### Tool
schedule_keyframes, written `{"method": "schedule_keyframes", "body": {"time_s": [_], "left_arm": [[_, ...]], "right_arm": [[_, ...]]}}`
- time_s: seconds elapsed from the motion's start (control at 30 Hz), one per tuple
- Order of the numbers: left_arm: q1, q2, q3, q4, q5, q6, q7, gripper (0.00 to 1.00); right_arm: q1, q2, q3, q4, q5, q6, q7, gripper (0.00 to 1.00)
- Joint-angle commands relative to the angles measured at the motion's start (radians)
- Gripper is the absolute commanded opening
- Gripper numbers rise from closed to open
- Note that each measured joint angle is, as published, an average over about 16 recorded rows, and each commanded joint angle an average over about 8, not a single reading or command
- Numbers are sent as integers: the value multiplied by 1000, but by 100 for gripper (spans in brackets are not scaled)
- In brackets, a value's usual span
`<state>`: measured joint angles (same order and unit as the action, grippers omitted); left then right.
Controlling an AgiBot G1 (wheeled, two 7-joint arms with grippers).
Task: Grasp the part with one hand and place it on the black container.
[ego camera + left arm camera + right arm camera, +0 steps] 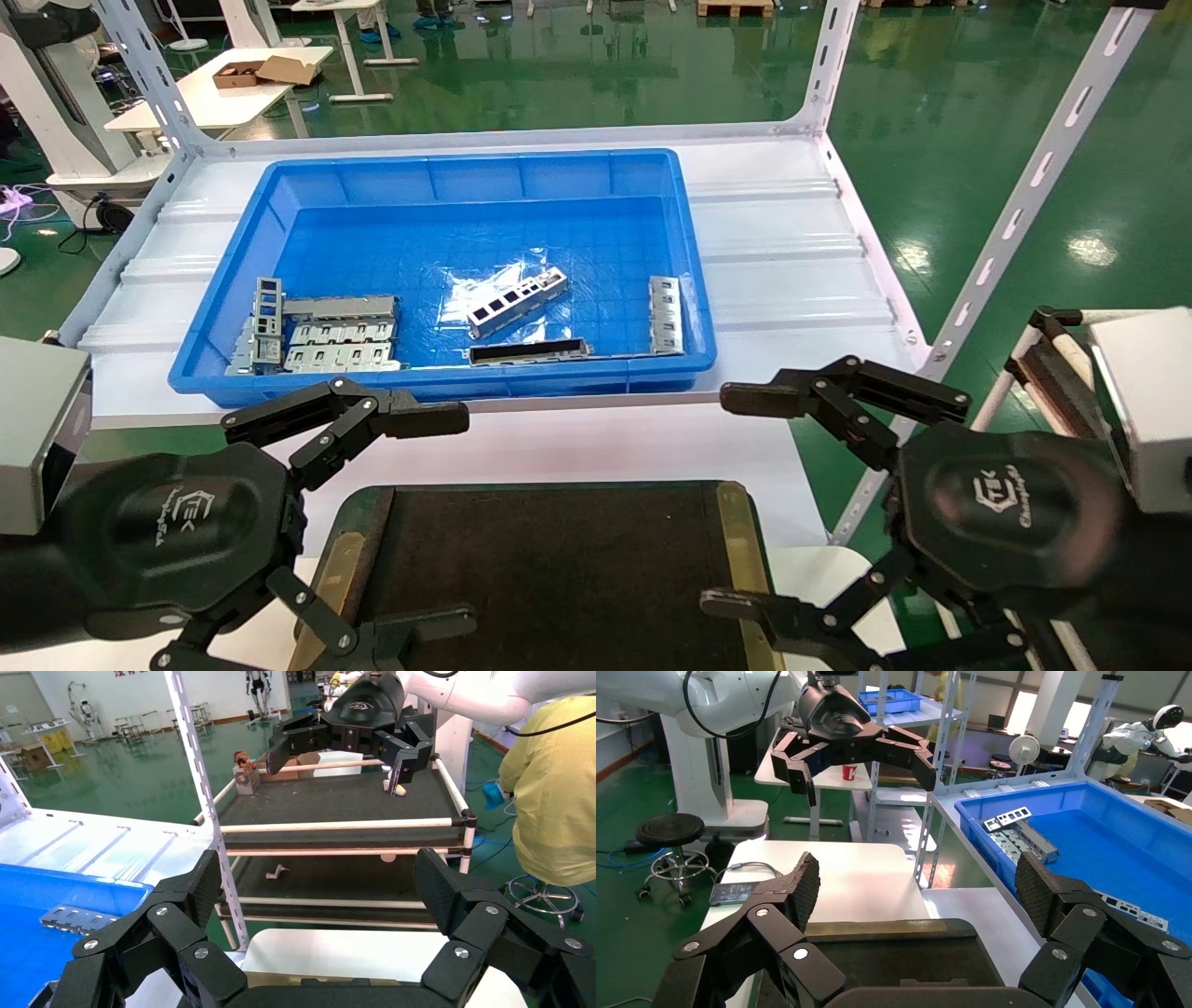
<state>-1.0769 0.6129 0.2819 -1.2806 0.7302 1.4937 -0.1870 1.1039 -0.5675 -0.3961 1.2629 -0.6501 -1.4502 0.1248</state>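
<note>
The part [517,301], a narrow silvery bar with a row of rectangular windows, lies slanted in the middle of the blue bin [447,166]. The black container [549,578], a flat dark tray with brass-olive side strips, lies on the white table in front of the bin; it also shows in the right wrist view [891,959]. My left gripper [456,517] is open and empty above the tray's left edge. My right gripper [726,501] is open and empty above the tray's right edge. Both are well short of the bin.
The bin also holds a dark channel bar [529,351], wider grey slotted plates [335,331] at its left and a silvery windowed strip [665,315] at its right wall. White slotted rack posts [1024,196] rise at the shelf corners. A cart [1052,373] stands at the right.
</note>
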Motion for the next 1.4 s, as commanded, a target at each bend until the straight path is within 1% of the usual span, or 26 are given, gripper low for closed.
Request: {"method": "schedule_keyframes", "body": {"time_s": [0.03,0.23,0.37,0.5,0.63,0.8,0.97,1.1,1.27,1.3,1.4], "left_arm": [[0,0,0,0,0,0,0,100],[-4,7,5,2,14,-15,-1,100],[-17,31,18,11,56,-62,-1,100],[-45,78,40,37,126,-142,3,100],[-95,145,73,101,214,-225,10,100],[-183,241,125,250,332,-301,40,100],[-285,349,172,454,436,-371,100,100],[-363,437,199,621,498,-431,157,100],[-448,540,215,818,543,-515,232,99],[-463,558,216,853,548,-533,247,95],[-502,607,217,952,561,-587,289,57]], "right_arm": [[0,0,0,0,0,0,0,100],[0,0,0,0,0,0,0,100],[0,0,0,0,0,0,0,100],[0,0,0,0,0,0,0,100],[0,0,0,0,0,0,0,100],[0,0,0,0,0,0,0,100],[0,0,0,0,0,0,0,100],[0,0,0,0,0,0,0,100],[0,0,0,0,0,0,0,99],[0,0,0,0,0,0,0,86],[0,0,0,0,0,0,0,49]]}}
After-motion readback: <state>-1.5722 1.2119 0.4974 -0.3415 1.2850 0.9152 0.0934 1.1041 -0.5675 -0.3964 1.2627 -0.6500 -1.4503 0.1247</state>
